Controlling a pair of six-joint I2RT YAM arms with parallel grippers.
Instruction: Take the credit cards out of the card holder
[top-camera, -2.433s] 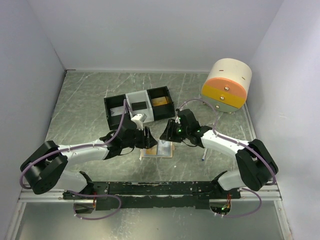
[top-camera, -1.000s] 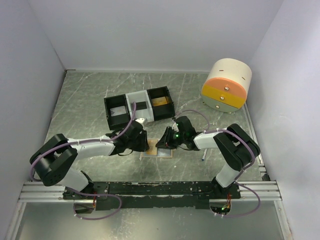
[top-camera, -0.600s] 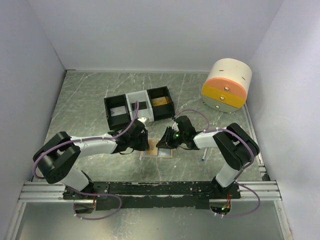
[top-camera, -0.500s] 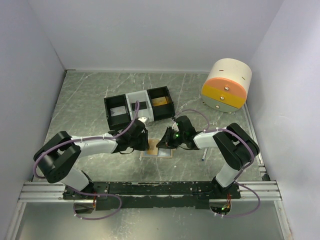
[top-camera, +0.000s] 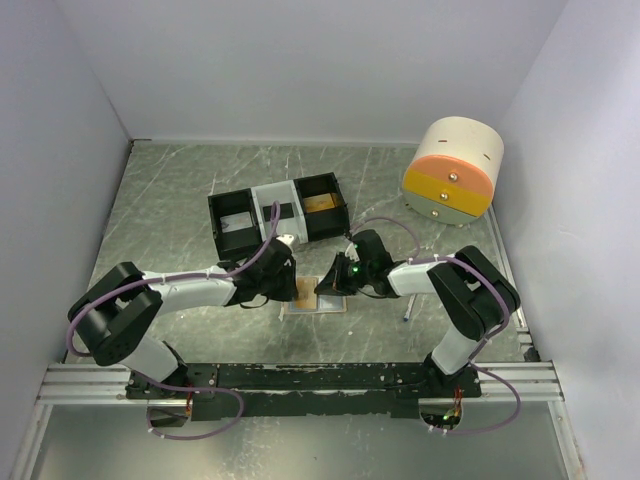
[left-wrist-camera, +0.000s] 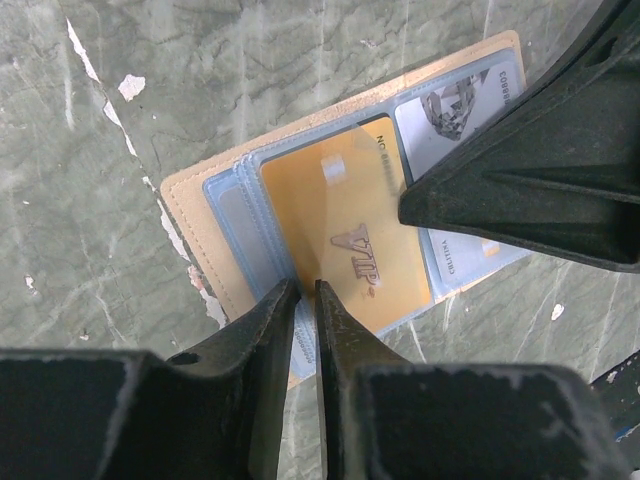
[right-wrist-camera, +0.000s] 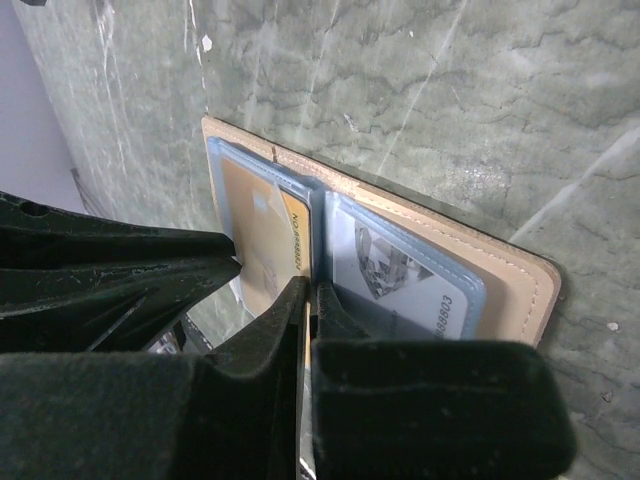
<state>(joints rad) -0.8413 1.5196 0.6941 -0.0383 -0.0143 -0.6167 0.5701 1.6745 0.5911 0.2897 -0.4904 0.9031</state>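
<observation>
The card holder (left-wrist-camera: 195, 230) lies open and flat on the table, tan outside with pale blue sleeves inside. A gold card (left-wrist-camera: 345, 220) sits in its left half and a white card (left-wrist-camera: 445, 100) with a diamond picture in its right half. My left gripper (left-wrist-camera: 303, 287) rests its tips on the blue sleeve at the gold card's left edge, with a narrow slit between the fingers. My right gripper (right-wrist-camera: 310, 287) is shut at the centre fold, with a thin gold edge of the gold card (right-wrist-camera: 255, 230) showing between its fingers. In the top view both grippers (top-camera: 292, 285) (top-camera: 326, 284) meet over the card holder (top-camera: 315, 303).
A three-compartment black-and-white tray (top-camera: 278, 215) stands just behind the grippers. A round cream, orange and yellow drawer unit (top-camera: 455, 172) stands at the back right. A small thin stick (top-camera: 407, 310) lies just in front of the right arm. Walls close in on three sides.
Both grippers have come down onto the card holder. Over the last second the right jaws closed at the fold, and the left jaws narrowed and edged slightly right.
</observation>
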